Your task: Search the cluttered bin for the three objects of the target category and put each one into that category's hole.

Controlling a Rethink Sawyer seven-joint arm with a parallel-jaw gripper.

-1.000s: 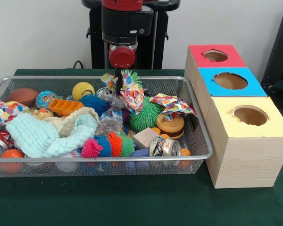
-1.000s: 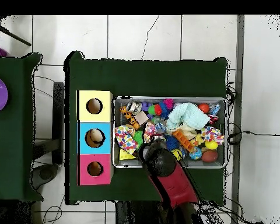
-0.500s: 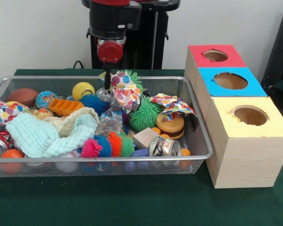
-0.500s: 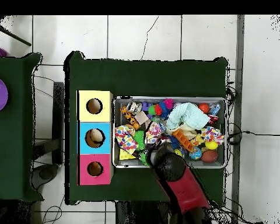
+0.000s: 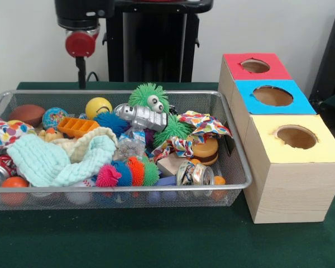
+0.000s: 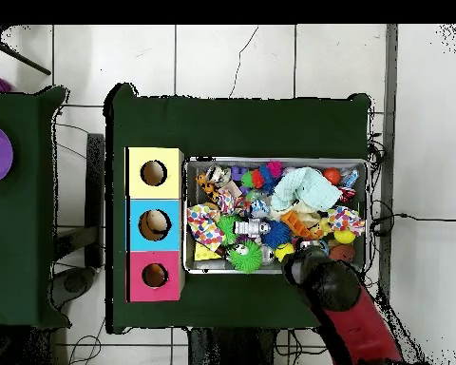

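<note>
My hand (image 5: 80, 78) hangs over the far rim of the cluttered bin (image 5: 234, 146); whether it's released or clenched, I can't tell. The bin's pile sits on the bench below, toward the boxes.

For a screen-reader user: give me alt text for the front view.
A silver wire-mesh basket crammed with toys and cloths sits on a green table, a silver toy robot on top. The red-and-black arm's gripper hangs above its back-left rim; red-, blue- and yellow-topped wooden boxes stand right.
</note>
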